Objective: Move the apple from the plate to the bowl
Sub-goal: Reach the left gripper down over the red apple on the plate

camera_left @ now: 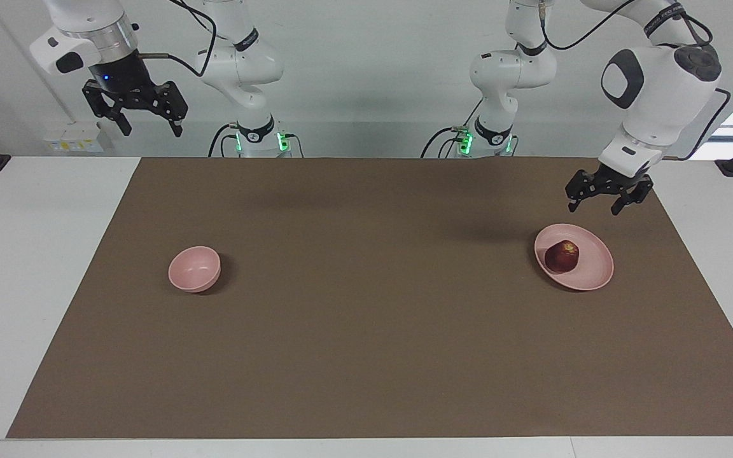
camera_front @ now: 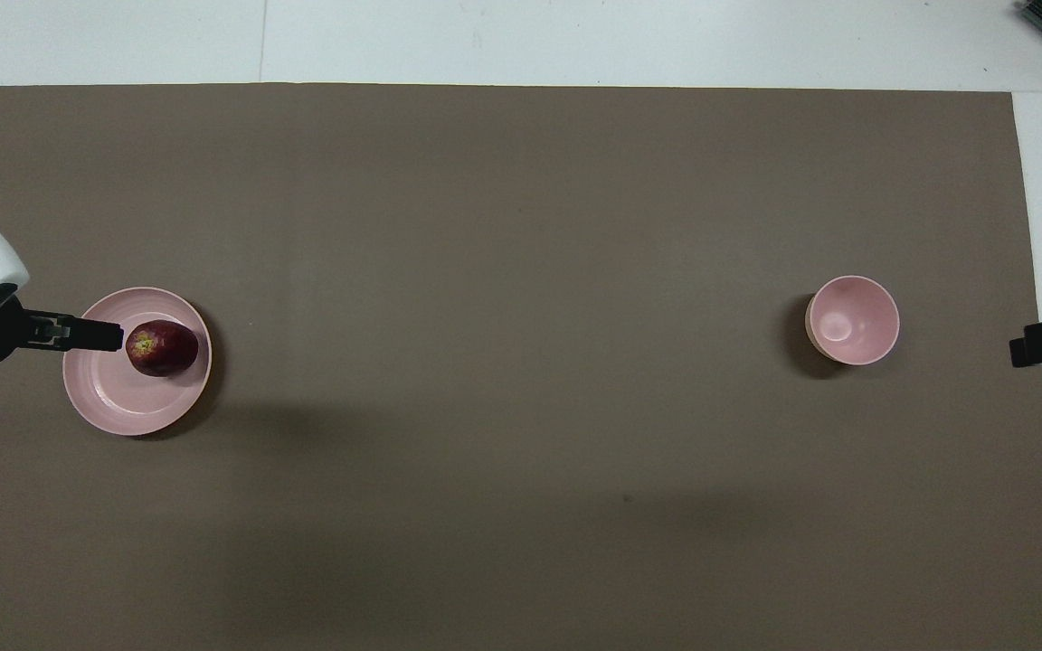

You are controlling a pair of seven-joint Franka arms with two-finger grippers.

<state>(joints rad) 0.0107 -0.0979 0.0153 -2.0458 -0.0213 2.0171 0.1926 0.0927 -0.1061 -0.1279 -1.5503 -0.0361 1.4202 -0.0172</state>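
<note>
The glossy dark red apple [camera_left: 562,256] is sitting on the shallow pink plate [camera_left: 589,273], the left claw [camera_left: 597,205] is hanging open above the plate's rim, and the right claw [camera_left: 146,126] is waiting open, well apart from the deep round bowl [camera_left: 194,269].
</note>
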